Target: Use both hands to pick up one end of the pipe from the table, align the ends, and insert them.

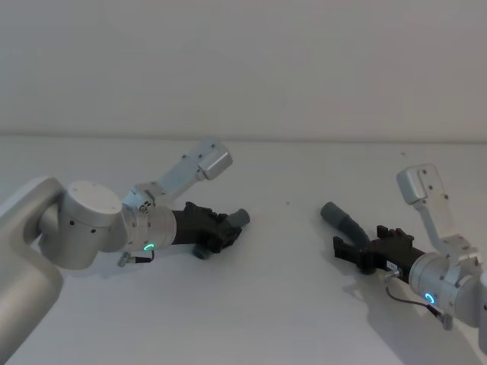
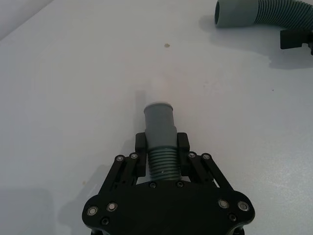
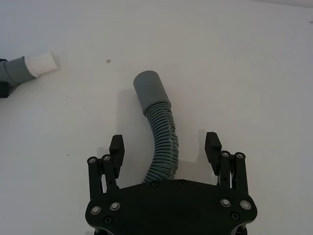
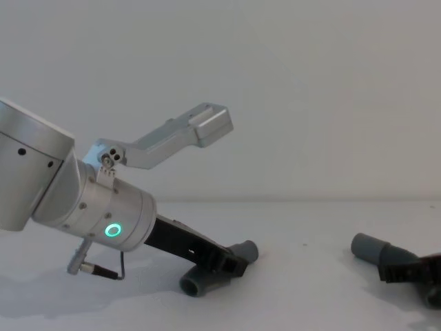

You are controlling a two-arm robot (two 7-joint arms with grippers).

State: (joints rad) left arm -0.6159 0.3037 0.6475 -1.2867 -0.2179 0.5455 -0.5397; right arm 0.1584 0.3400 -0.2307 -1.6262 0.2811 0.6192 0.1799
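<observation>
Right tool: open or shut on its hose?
Open. In the right wrist view the right tool's fingers stand wide apart on either side of the ribbed hose, with gaps on both sides.

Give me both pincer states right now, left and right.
Left pincer: shut on a hose piece, just behind its cuff.
Right pincer: open, straddling the other hose piece, not gripping it.

The left hose piece point(image 1: 240, 217) is at the left side of the tabletop point(image 1: 289, 304), clamped between the fingers point(image 2: 141, 147) of the left gripper point(image 1: 227, 228). The right hose piece point(image 1: 338, 215) lies on the right side, well apart from it. It runs between the spread fingers point(image 3: 116, 147) of the right gripper point(image 1: 358, 239) and touches neither.
</observation>
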